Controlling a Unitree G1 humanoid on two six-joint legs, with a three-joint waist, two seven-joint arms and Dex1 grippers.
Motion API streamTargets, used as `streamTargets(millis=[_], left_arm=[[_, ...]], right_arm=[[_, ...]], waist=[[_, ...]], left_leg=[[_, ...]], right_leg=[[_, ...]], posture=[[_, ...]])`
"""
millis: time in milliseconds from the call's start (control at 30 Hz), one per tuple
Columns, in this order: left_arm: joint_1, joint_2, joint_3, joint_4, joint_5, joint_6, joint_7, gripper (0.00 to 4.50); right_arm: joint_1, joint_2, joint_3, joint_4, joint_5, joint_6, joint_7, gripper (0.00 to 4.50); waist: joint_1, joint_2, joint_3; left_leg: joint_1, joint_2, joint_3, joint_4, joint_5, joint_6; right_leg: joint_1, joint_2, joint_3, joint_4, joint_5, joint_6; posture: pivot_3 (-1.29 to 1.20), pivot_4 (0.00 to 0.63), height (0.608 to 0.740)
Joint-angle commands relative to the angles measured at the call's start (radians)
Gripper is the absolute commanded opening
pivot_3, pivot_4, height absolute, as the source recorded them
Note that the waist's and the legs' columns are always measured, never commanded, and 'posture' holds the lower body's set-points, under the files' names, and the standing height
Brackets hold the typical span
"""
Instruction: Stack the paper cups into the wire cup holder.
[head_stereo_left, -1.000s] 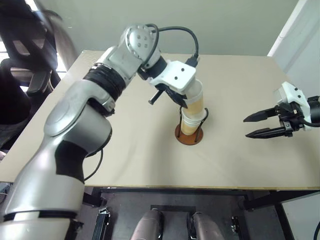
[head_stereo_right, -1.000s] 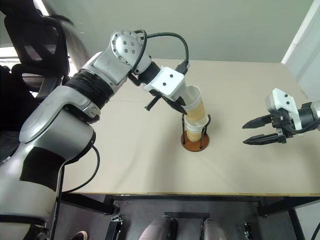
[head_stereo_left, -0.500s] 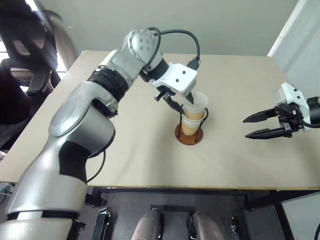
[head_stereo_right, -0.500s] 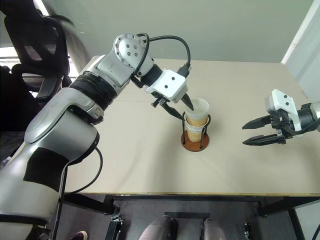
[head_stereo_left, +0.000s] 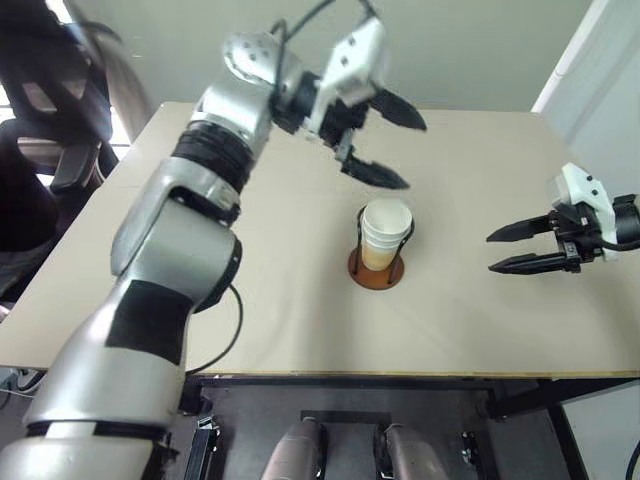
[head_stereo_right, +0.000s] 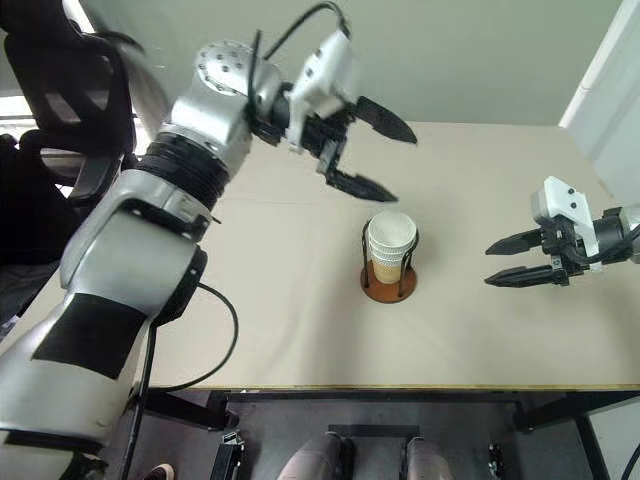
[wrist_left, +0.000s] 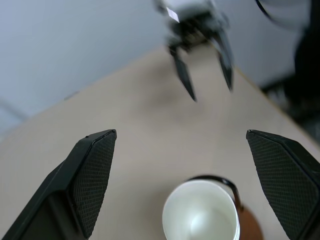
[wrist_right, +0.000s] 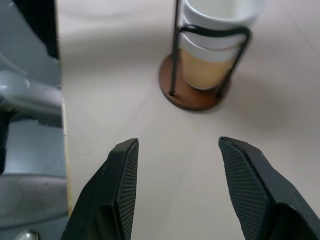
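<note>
The paper cups (head_stereo_left: 385, 232) sit nested in one upright stack inside the wire cup holder (head_stereo_right: 388, 285), tan sides below and white rims on top, near the table's middle. My left gripper (head_stereo_left: 412, 155) hangs open above and slightly behind the stack, with nothing between its fingers. In the left wrist view the top cup's white inside (wrist_left: 201, 212) lies below the wide-apart fingers (wrist_left: 92, 170). My right gripper (head_stereo_right: 488, 268) hovers open and empty to the right of the holder, pointing at it. The right wrist view shows the holder's brown base (wrist_right: 192, 97) ahead.
The beige table (head_stereo_left: 250, 300) is bare around the holder, its front edge close to me. A black office chair (head_stereo_left: 40, 150) stands off the table's left side. A white panel (head_stereo_left: 590, 80) rises beyond the right corner.
My left gripper has let go of the top cup, opened wide and lifted up off the stack. The cup has sunk into the nested stack. The right gripper has stayed put.
</note>
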Motion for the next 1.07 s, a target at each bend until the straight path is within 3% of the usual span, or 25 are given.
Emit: streamTargets(millis=[33,233,600,1067], left_arm=[[0.02,-0.008,0.144,0.001,0.016,0.087,0.13,4.47],[0.163,-0.014,0.3,-0.057,0.094,0.076,0.459,4.47],[0.403,0.113,0.479,-0.199,0.13,0.141,0.57,4.47],[0.482,0.09,0.53,-0.264,0.179,0.118,0.632,4.47]], right_arm=[[-0.058,0.038,-0.015,0.035,-0.015,0.0,-0.053,2.57],[-0.157,0.19,-0.01,0.187,-0.076,-0.044,-0.202,2.57],[-0.247,0.305,-0.046,0.504,-0.172,-0.217,-0.43,2.57],[-0.301,0.407,-0.131,0.697,-0.185,-0.323,-0.645,2.57]], waist=[[-0.002,0.0,0.0],[-0.008,0.001,0.0],[0.001,0.001,0.0],[0.002,0.001,0.0]], left_leg=[[0.0,0.0,0.0,0.0,0.0,0.0],[0.003,0.0,0.001,0.001,0.003,0.002],[0.002,0.0,0.0,-0.001,0.012,-0.006],[0.003,0.0,-0.001,-0.005,0.018,-0.006]], right_leg=[[0.0,0.0,0.0,0.0,0.0,0.0],[0.001,0.0,0.001,0.0,0.003,0.0],[-0.001,0.001,0.0,0.0,0.011,-0.006],[-0.002,0.0,-0.001,0.0,0.017,-0.018]], posture=[[0.0,0.15,0.74],[0.0,0.15,0.74],[0.0,0.15,0.74],[0.0,0.15,0.74]])
